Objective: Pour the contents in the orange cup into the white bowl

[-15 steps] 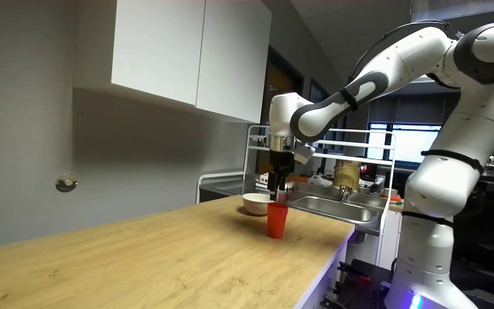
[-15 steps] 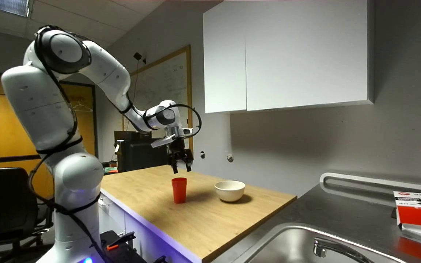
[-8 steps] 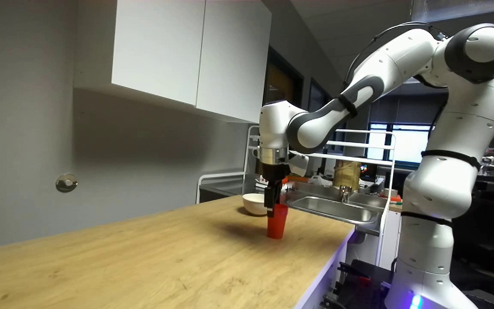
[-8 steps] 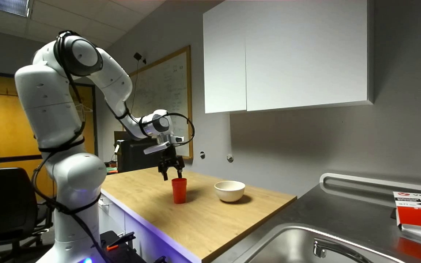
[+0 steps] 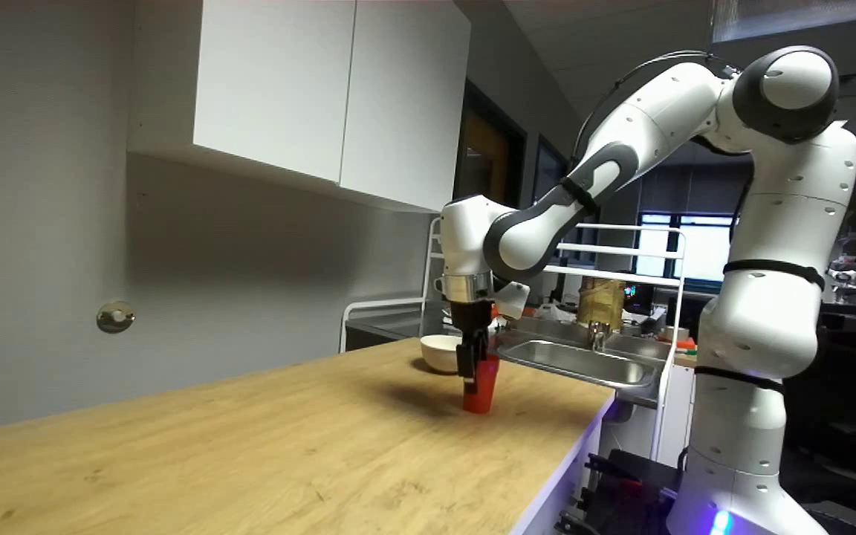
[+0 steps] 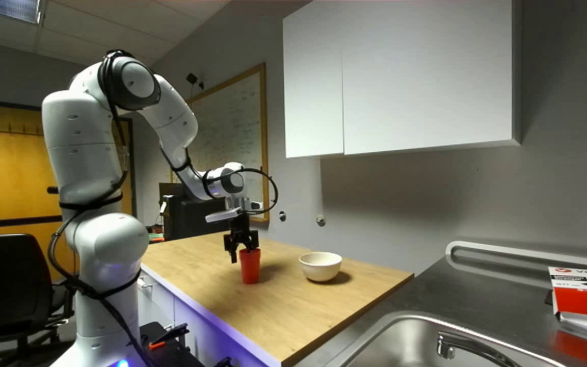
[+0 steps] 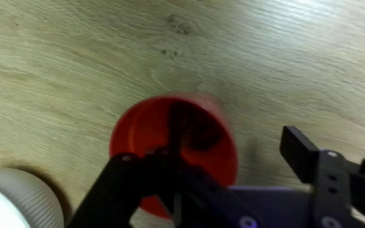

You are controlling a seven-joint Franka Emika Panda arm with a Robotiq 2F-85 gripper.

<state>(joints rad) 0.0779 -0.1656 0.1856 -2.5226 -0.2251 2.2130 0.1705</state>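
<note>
The orange cup (image 5: 478, 403) stands upright on the wooden counter, and it also shows in an exterior view (image 6: 250, 268). In the wrist view I look into the cup (image 7: 214, 166); dark contents (image 7: 203, 136) lie at its bottom. My gripper (image 7: 237, 144) is open and points down, straddling the cup's wall. One finger reaches inside the cup, and the other finger (image 7: 298, 153) stands outside with a gap to the wall. The white bowl (image 6: 320, 268) stands upright beside the cup, apart from it; its side shows at the lower left of the wrist view (image 7: 33, 196).
The wooden counter (image 5: 264, 446) ends at a front edge near the robot base. A metal sink (image 6: 400, 336) with a faucet (image 6: 469, 346) lies beyond the bowl. A red and white box (image 6: 584, 295) sits by the sink. Wall cabinets (image 6: 400, 76) hang above.
My gripper has come down from above the cup and shifted so that one finger has gone inside the rim. The cup and the bowl have not moved.
</note>
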